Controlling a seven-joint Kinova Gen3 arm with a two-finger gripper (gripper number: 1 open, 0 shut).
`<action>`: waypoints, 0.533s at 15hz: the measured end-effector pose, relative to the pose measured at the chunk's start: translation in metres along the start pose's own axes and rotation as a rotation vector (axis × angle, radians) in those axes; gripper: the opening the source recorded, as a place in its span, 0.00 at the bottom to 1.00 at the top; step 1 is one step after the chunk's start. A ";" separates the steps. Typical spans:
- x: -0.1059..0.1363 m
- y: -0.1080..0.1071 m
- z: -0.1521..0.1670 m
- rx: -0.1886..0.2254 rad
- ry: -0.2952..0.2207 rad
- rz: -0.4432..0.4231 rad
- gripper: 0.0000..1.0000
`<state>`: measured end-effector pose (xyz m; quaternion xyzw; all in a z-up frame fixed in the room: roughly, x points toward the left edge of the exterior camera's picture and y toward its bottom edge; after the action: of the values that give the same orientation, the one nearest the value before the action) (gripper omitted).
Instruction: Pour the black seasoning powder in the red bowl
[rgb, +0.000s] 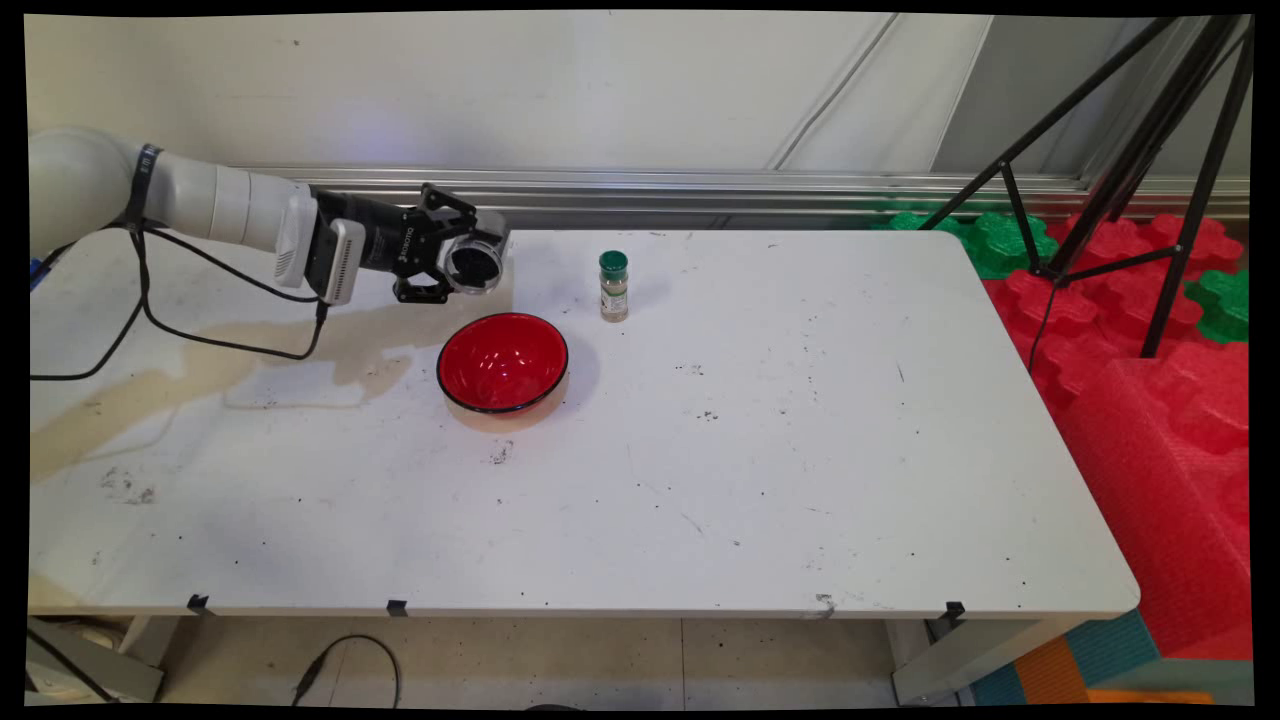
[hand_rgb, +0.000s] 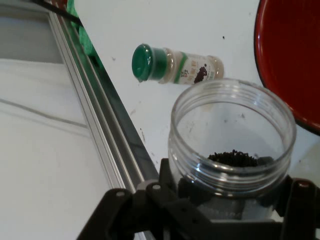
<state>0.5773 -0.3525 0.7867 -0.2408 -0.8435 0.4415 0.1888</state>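
Note:
My gripper (rgb: 470, 265) is shut on a clear open plastic jar (rgb: 476, 262), held on its side above the table just beyond the far left rim of the red bowl (rgb: 503, 361). In the hand view the jar (hand_rgb: 231, 150) fills the lower right, mouth facing the camera, with a small heap of dark grains inside. The red bowl (hand_rgb: 295, 55) shows at the right edge and looks empty. A small spice bottle with a green cap (rgb: 613, 286) stands upright to the right of the jar; the same spice bottle (hand_rgb: 175, 66) appears above the jar's mouth in the hand view.
A metal rail (rgb: 700, 185) runs along the table's far edge against the wall. A black tripod (rgb: 1120, 170) and red and green foam blocks (rgb: 1150, 330) stand off the table's right side. Black cables (rgb: 200, 320) hang from the arm over the left of the table.

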 end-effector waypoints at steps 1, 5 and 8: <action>0.001 0.000 0.000 0.002 0.000 0.022 0.00; 0.005 0.002 -0.002 0.007 0.003 0.107 0.00; 0.009 0.003 -0.003 0.012 0.009 0.168 0.00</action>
<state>0.5724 -0.3440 0.7872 -0.3116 -0.8168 0.4597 0.1562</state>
